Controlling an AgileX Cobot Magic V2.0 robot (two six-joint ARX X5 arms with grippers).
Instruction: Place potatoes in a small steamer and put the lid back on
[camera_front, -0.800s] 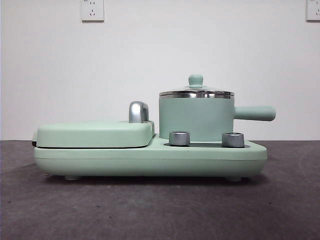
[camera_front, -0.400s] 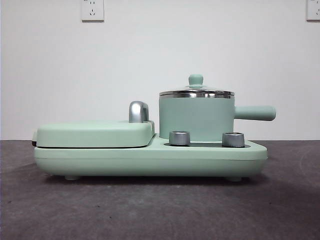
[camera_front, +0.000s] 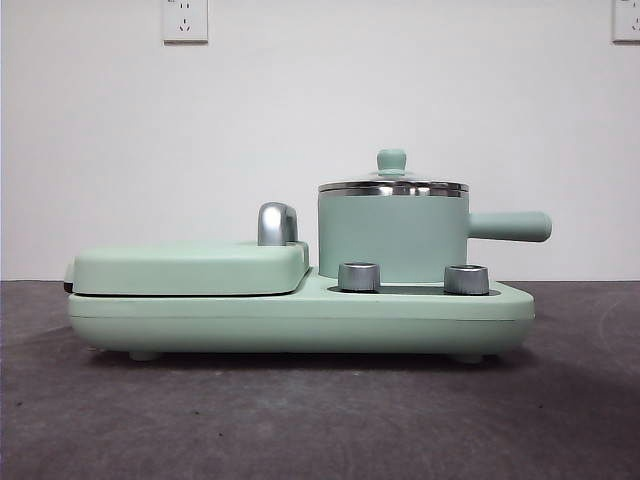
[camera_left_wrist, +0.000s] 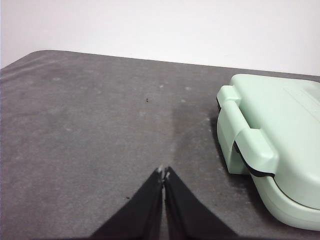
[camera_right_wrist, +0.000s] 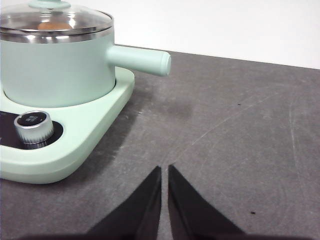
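The mint-green small steamer (camera_front: 392, 238) stands on the right half of the green appliance base (camera_front: 300, 318), its side handle pointing right. The glass lid (camera_front: 392, 184) with its green knob sits on the pot. In the right wrist view an orange-brown potato (camera_right_wrist: 54, 25) shows through the lid (camera_right_wrist: 55, 22) inside the steamer (camera_right_wrist: 57, 65). My right gripper (camera_right_wrist: 164, 170) is shut and empty over bare table beside the base. My left gripper (camera_left_wrist: 163, 172) is shut and empty over the table beside the griddle end. Neither gripper shows in the front view.
The flat hinged griddle plate (camera_front: 190, 268) with a chrome handle (camera_front: 277, 224) fills the left half of the base; its end shows in the left wrist view (camera_left_wrist: 270, 145). Two steel dials (camera_front: 359, 277) sit in front of the pot. Grey table, white wall behind.
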